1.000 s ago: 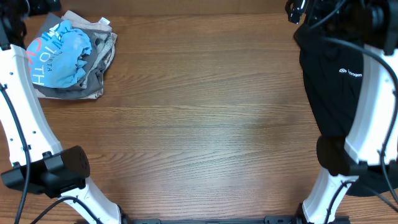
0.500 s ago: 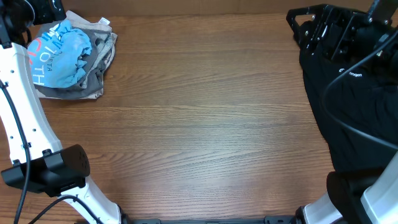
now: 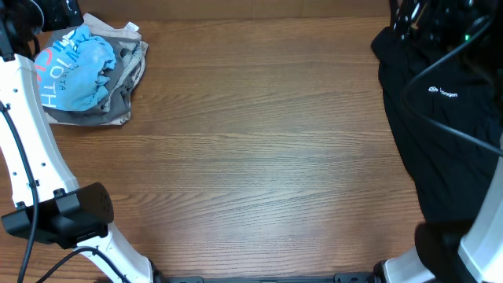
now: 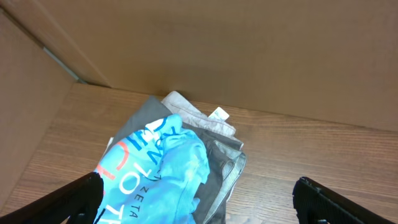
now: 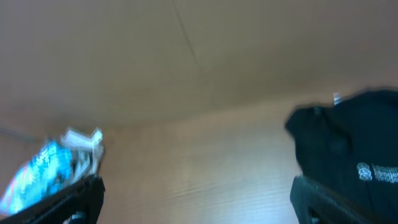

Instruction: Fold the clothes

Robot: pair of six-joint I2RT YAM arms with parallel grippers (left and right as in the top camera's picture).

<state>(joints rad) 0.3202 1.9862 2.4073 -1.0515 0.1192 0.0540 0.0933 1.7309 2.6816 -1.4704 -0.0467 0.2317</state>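
Observation:
The clothes, a light blue T-shirt (image 3: 81,67) with coral and white letters, lie crumpled at the table's far left corner on top of grey garments (image 3: 126,79). In the left wrist view the T-shirt (image 4: 165,171) sits well below the wide-apart fingers of my left gripper (image 4: 199,200), which is open and hovers over it without touching. My right gripper (image 5: 196,202) is open and empty, high at the far right edge (image 3: 428,14). Its view is blurred and shows the T-shirt (image 5: 37,174) far to the left.
A black garment (image 3: 444,126) with a small white logo covers the right side of the table, also seen at the right in the right wrist view (image 5: 357,155). A brown wall (image 4: 249,50) runs along the table's far edge. My white arm links (image 3: 31,157) stand at the left edge.
My right arm has swung: its gripper rose and shifted slightly right, staying at the top right. The left arm and the T-shirt have not moved.

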